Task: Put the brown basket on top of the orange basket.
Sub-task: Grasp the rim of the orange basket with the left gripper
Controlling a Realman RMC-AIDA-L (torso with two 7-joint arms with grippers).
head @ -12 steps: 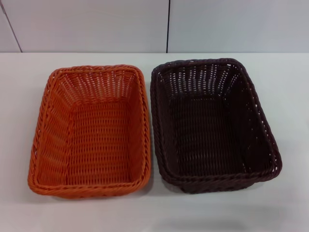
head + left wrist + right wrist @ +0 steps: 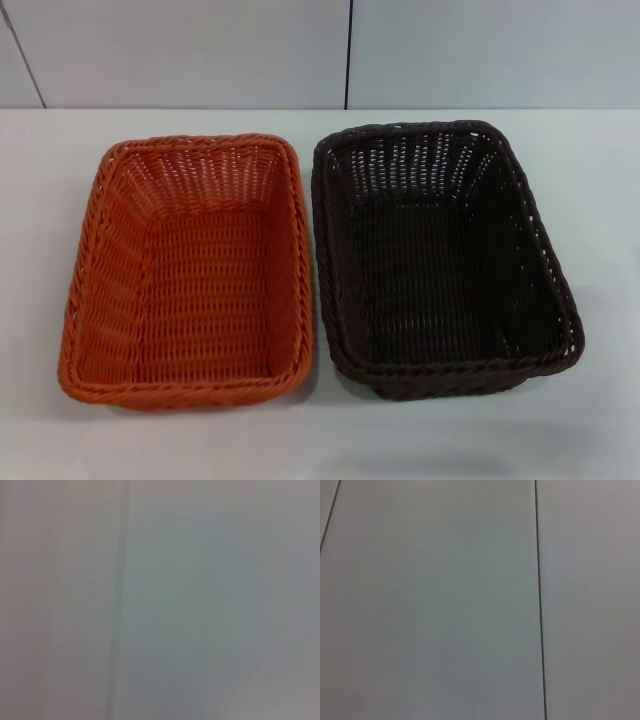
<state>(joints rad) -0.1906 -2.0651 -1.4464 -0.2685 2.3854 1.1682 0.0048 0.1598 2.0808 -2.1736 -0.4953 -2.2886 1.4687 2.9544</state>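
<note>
You have two baskets sitting side by side on the white counter (image 2: pixel 600 200). The brown basket (image 2: pixel 440 260) is on the robot's right side. It is very dark, like chocolate. It is shaped like a box with slanted walls, and its rim looks like a twisted braid. You can see little gaps of light through the woven walls. It stands flat with its open side up and nothing inside it.

The orange basket (image 2: pixel 190 275) is on the robot's left side. It is bright orange and has the same shape, the same weave and the same braided rim. It is open side up too, with nothing inside. The two baskets are just beside each other, and their near long rims almost touch at the far end.

Behind the counter is a pale wall (image 2: pixel 200 50) with thin dark lines.

You cannot see either arm from the head camera. Both wrist cameras show only a pale panelled surface, so you cannot tell how the fingers stand.
</note>
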